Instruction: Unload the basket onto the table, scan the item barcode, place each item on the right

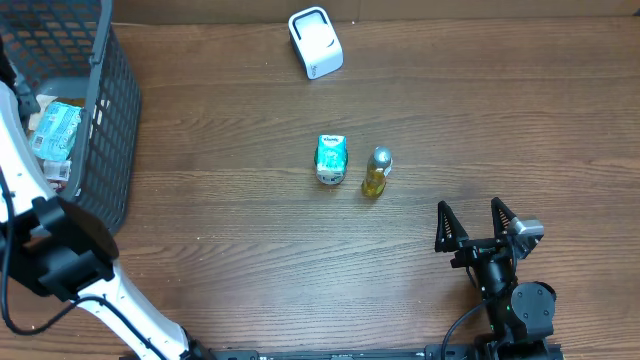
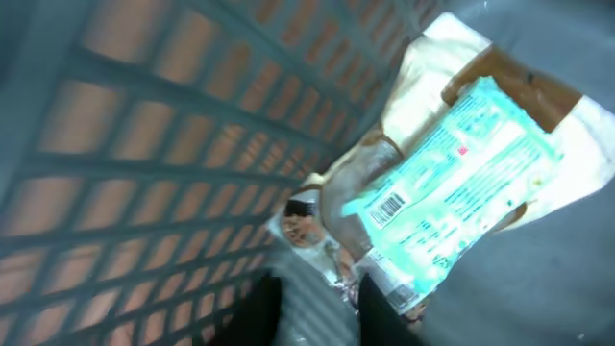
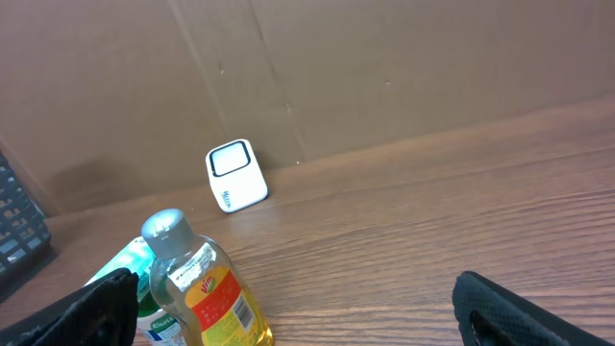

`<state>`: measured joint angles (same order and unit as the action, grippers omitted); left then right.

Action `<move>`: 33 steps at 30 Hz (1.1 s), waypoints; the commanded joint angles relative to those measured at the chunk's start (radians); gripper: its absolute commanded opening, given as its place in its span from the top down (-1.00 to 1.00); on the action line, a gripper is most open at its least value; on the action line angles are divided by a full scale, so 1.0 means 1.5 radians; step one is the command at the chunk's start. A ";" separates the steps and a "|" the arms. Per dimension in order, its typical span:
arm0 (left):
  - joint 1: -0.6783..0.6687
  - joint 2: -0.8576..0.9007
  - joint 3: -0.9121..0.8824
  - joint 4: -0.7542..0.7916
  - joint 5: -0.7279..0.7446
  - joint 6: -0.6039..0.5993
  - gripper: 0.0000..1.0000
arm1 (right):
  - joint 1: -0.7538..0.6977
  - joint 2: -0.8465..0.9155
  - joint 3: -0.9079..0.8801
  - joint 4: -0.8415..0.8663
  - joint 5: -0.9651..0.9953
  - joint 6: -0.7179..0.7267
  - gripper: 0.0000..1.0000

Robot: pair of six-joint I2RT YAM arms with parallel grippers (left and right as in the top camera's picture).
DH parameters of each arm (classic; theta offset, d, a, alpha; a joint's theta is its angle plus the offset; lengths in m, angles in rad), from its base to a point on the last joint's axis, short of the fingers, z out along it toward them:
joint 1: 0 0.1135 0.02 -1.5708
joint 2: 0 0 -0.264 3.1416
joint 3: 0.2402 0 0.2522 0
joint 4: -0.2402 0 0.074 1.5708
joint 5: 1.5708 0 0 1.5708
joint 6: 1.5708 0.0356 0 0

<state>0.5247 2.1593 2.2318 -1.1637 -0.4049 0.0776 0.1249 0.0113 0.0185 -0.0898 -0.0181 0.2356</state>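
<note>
Fingers (image 2: 264,309) of the left tool (image 2: 317,312) show as two dark blurs low in the left wrist view. They stand a little apart with nothing gripped between them. Just ahead of them, to the right, lies a teal packet (image 2: 461,173) with its barcode (image 2: 384,207) facing the camera, on top of a beige bag (image 2: 423,77). The basket (image 2: 144,144) wall rises to the left. Only this view shows the barcode. Overhead gives the packet as a pale patch inside the basket, and of that side shows only the left arm (image 1: 18,140) reaching over it.

Right tool (image 1: 468,210) has its jaws spread wide and empty. Ahead of it and to its left, on the table (image 1: 250,250), stand a bottle (image 1: 376,172) and, just beside that, a carton (image 1: 331,158). Farther ahead sits a white scanner (image 1: 315,42). The right wrist view adds the bottle's red-and-yellow label, which overhead misses.
</note>
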 commanded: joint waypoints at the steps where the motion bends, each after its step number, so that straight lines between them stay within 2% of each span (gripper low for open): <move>1: 0.015 0.033 0.006 0.011 0.086 0.058 0.00 | -0.002 -0.004 -0.007 0.004 0.004 0.003 -1.00; 2: 0.019 0.042 0.006 0.017 0.104 0.073 -0.27 | -0.002 -0.004 -0.007 0.004 0.004 0.003 -1.00; 3: 0.023 0.051 0.006 0.025 0.122 0.084 -0.63 | -0.002 -0.004 -0.007 0.004 0.004 0.003 -1.00; 5: 0.031 0.061 0.006 0.037 0.158 0.103 -0.87 | -0.002 -0.004 -0.007 0.004 0.004 0.003 -1.00; 7: 0.044 0.074 0.006 0.049 0.209 0.121 -0.99 | -0.002 -0.004 -0.007 0.004 0.004 0.003 -1.00; 12: 0.060 0.104 0.006 0.056 0.296 0.161 -0.99 | -0.002 -0.004 -0.007 0.004 0.004 0.003 -1.00; 33: 0.086 0.205 0.005 0.070 0.336 0.168 -1.00 | -0.002 -0.004 -0.007 0.004 0.004 0.003 -1.00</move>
<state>0.6434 2.4268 2.2318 -1.0508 0.0792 0.3038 0.1249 0.0113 0.0185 -0.0898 -0.0181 0.2359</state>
